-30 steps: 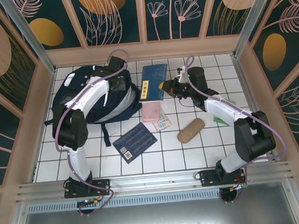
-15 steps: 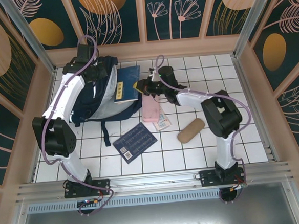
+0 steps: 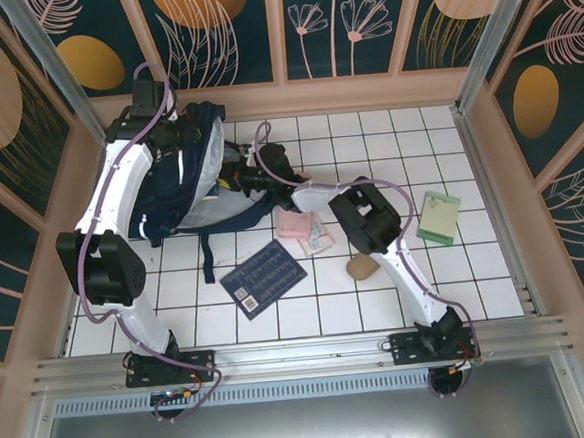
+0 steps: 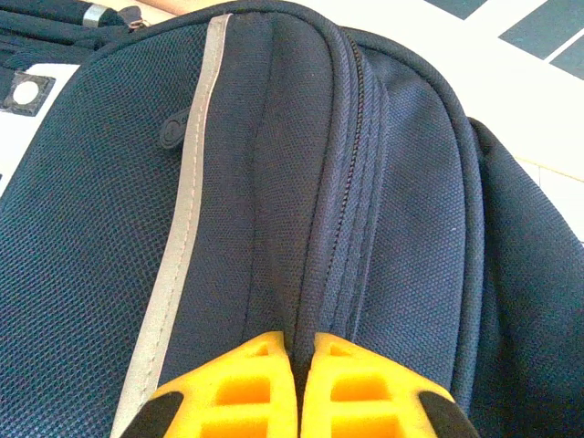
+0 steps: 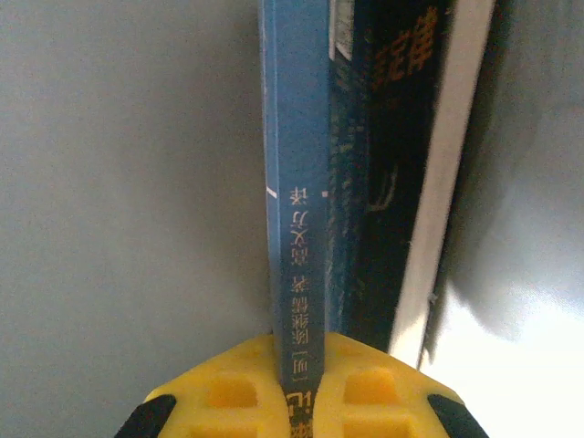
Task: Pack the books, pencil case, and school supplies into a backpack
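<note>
– White tiled tabletop (image 3: 457, 278), flower-printed walls (image 3: 359, 24) around it: where do we locate the backpack (image 3: 205, 200)?
– We locate it at the rear left of the table, with its pale grey lining (image 5: 128, 182) showing at the mouth.
– Left gripper (image 4: 297, 345), condition?
– We see its yellow fingers pinched together on a ridge of the backpack's navy fabric, just beside the zip (image 4: 351, 182).
– Right gripper (image 5: 301, 347)?
– Clamped on the spine of a blue book (image 5: 297, 182), which stands edge-on with grey lining on either side.
– What do we record on the tiles?
– A grid-patterned navy book (image 3: 264, 276) with a barcode label lies in front of the backpack. A pink flat item (image 3: 292, 223) and a printed packet (image 3: 319, 240) lie touching, just right of it. A tan pouch (image 3: 361, 266) sits partly under the right arm. A pale green pad (image 3: 439, 217) lies well apart, on the right.
</note>
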Tool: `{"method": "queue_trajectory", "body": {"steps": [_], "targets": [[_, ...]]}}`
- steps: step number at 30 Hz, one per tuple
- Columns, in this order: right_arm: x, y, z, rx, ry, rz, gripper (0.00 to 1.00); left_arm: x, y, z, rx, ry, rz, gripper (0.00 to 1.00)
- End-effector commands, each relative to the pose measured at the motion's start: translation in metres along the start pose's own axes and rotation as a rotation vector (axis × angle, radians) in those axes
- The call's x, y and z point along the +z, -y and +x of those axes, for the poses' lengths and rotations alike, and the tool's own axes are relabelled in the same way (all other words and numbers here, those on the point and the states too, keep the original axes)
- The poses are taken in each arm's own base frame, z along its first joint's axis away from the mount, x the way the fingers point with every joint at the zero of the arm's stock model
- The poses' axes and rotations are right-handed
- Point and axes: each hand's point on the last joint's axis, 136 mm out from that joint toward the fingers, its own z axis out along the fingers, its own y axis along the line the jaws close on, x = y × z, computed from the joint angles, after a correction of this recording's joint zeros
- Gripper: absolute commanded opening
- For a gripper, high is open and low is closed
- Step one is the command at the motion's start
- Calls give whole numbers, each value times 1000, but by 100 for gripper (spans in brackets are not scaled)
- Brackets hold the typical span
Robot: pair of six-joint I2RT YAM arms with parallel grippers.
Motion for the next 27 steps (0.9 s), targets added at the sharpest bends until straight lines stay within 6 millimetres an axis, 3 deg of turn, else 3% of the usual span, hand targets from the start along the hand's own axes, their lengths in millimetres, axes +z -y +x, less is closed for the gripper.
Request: {"method": "queue_trajectory", "body": {"steps": [1, 8, 13, 19, 24, 27], "targets": [[14, -46, 2, -39, -26, -143, 0, -45, 46, -44, 20, 158, 170, 0], [19, -42, -2, -70, -17, -82, 0, -45, 47, -42, 14, 150, 182, 0], [45, -17, 1, -43, -46, -18, 0, -43, 55, -43, -10, 141, 226, 0], [71, -3, 5, -19, -40, -2, 0, -41, 55, -42, -24, 134, 231, 0], [73, 10, 20, -7, -91, 50, 36, -39, 50, -39, -28, 138, 210, 0], [64, 7, 23, -36, -105, 82, 46, -38, 46, -38, -28, 138, 199, 0]]}}
